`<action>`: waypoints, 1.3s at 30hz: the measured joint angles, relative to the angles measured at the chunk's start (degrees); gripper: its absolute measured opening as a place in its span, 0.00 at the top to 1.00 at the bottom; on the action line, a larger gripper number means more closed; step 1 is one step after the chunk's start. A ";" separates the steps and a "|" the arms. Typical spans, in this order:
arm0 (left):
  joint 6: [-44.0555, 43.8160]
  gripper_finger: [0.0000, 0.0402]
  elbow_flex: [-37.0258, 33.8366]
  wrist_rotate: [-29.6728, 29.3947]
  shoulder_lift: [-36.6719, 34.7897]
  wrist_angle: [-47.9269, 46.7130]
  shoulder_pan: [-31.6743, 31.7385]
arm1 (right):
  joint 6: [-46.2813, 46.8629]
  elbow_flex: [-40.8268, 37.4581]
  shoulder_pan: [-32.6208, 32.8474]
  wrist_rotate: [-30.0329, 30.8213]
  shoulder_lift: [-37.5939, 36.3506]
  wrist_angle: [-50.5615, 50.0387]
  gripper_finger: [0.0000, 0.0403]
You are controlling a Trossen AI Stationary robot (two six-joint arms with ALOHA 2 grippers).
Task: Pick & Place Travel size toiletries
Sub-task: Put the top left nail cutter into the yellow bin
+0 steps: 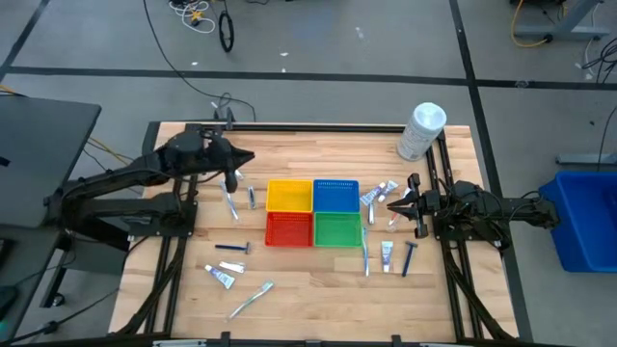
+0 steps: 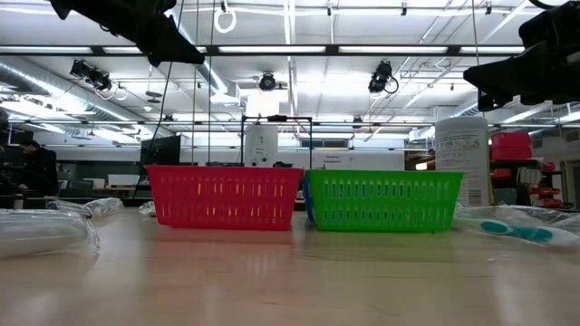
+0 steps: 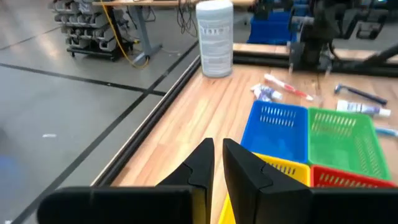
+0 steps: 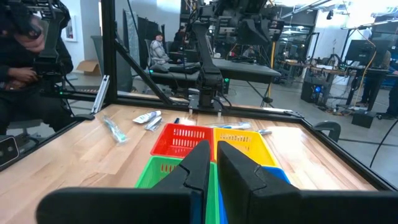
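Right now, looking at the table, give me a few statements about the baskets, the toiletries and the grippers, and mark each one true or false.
1. Four baskets sit together in a block, yellow basket beside blue basket. True.
2. The red basket holds a razor. False: it looks empty.
3. The white container stands at a far corner of the table. True.
4. The left gripper grips a toothbrush. False: its fingers are nearly shut with nothing between them.
5. The right gripper is lowered inside the green basket. False: it is beside the baskets, over the table.

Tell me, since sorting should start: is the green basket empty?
Empty: the green basket shows only bare floor from above.
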 joint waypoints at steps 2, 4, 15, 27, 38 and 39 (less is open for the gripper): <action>1.13 0.89 1.30 -0.38 0.77 -2.07 0.00 | 0.00 0.00 0.00 0.00 0.00 0.00 0.90; 2.28 0.89 2.92 -0.44 1.74 -3.98 0.00 | 0.00 0.01 -0.02 0.00 0.00 -0.01 0.90; 4.54 0.89 9.90 -2.01 9.03 -9.97 0.00 | 0.00 0.00 -0.02 0.00 0.00 -0.02 0.90; 4.85 0.89 10.05 -4.91 11.85 -11.54 2.11 | 0.00 0.01 -0.02 -0.01 0.00 0.00 0.90; 8.37 0.89 10.05 -5.06 11.85 -16.56 14.76 | 0.00 0.01 -0.02 0.00 0.00 0.00 0.90; 8.63 0.89 10.05 -5.04 11.89 -16.71 15.79 | 0.00 0.02 -0.02 -0.02 0.00 0.00 0.90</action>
